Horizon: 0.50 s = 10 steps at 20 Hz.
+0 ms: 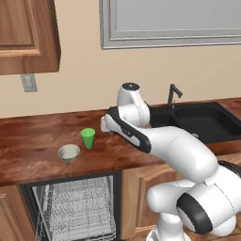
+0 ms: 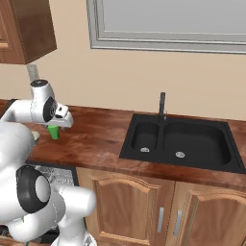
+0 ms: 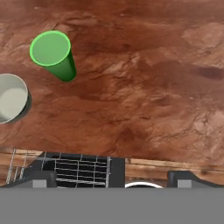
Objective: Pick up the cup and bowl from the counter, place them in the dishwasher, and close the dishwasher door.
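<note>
The bright green cup (image 1: 87, 137) stands upright on the reddish-brown counter (image 1: 37, 136). The pale bowl (image 1: 69, 152) sits just left of it, nearer the front edge. In the hand view the cup (image 3: 54, 54) is at the upper left and the bowl (image 3: 11, 98) is cut by the left edge. My gripper (image 3: 113, 179) hovers above the counter, to the right of the cup, open and empty, its fingertips (image 3: 43, 178) wide apart. Below the counter the dishwasher (image 1: 75, 207) stands open with its grey wire rack showing. Its door is out of view.
A black sink (image 2: 185, 141) with a black faucet (image 2: 162, 106) is set into the counter to the right. Wooden cabinet doors (image 2: 139, 211) flank the dishwasher. An upper cabinet (image 1: 26, 33) hangs at the left, and a wall outlet (image 1: 29, 83) sits below it.
</note>
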Available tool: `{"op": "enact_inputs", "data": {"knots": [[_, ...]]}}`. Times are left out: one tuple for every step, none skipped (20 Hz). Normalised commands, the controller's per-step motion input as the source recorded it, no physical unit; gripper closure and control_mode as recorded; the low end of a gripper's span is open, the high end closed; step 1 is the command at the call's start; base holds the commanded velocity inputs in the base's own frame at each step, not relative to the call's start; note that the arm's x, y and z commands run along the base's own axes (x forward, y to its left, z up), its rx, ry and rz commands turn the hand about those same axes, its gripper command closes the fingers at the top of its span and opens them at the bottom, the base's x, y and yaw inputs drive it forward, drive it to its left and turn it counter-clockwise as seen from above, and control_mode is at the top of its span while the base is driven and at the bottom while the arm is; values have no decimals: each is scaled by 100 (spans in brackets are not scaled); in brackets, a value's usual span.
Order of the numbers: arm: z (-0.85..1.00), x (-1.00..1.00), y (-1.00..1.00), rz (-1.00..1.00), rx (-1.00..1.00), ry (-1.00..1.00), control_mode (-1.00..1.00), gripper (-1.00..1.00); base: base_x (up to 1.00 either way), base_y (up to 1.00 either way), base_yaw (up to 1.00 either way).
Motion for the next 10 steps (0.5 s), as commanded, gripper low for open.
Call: {"op": "enact_inputs", "data": {"knots": [[-13,16,26,-1,2,0,-100,-100,0,0,0],[-11,13,26,-1,2,0,-100,-100,0,0,0],[-10,16,26,-1,1,0,-100,-100,0,0,0],[-7,15,24,-1,2,0,-100,-100,0,0,0],[-6,15,23,-1,1,0,-100,-100,0,0,0],[-2,16,21,-2,0,0,-100,-100,0,0,0],[-1,16,19,-2,0,0,-100,-100,0,0,0],[-1,20,16,-2,0,0,-100,-100,0,0,0],[-3,21,16,-2,1,0,-100,-100,0,0,0],[-5,23,16,-2,0,0,-100,-100,0,0,0]]}}
